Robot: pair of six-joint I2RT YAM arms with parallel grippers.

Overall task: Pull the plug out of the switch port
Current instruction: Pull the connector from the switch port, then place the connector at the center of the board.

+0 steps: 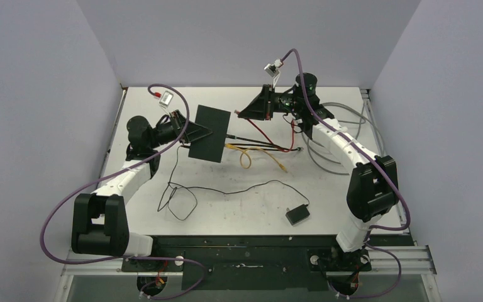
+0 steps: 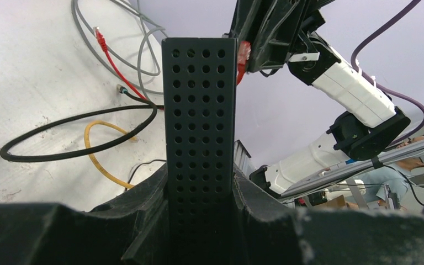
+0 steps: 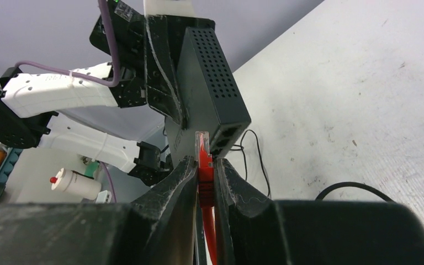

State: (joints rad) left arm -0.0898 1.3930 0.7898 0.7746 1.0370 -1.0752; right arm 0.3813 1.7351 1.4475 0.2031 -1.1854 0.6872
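The left gripper (image 1: pixel 197 133) is clamped on the switch (image 1: pixel 210 135). Its 2 fingers (image 2: pixel 149 205) press the switch's 2 broad faces at the left long edge. From above, the switch shows 1 flat face to the camera. Its long axis runs from near to far, with the far end leaning slightly right. The right long edge points toward the right arm, and a black lead and a yellow cable (image 1: pixel 245 160) meet it about halfway along. In the left wrist view the perforated narrow side faces the lens, standing upright between the fingers. The switch hangs clear of the table (image 1: pixel 327 182).

The right gripper (image 1: pixel 239 113) sits at the switch's far right corner, pinched narrow on the red plug (image 3: pixel 203 152). In the right wrist view the plug stands between the 2 fingers (image 3: pixel 179 182) with its clear tip just left of 2 sockets at the switch's end. The whole tip shows, so it looks out of the port, just beside it. Its red cable (image 1: pixel 265 134) trails right across the table.

A small black adapter (image 1: pixel 297 214) lies near the front, well apart from the switch, with a thin cord (image 1: pixel 239 190) looping left. Grey cables (image 1: pixel 317 160) lie by the right arm.
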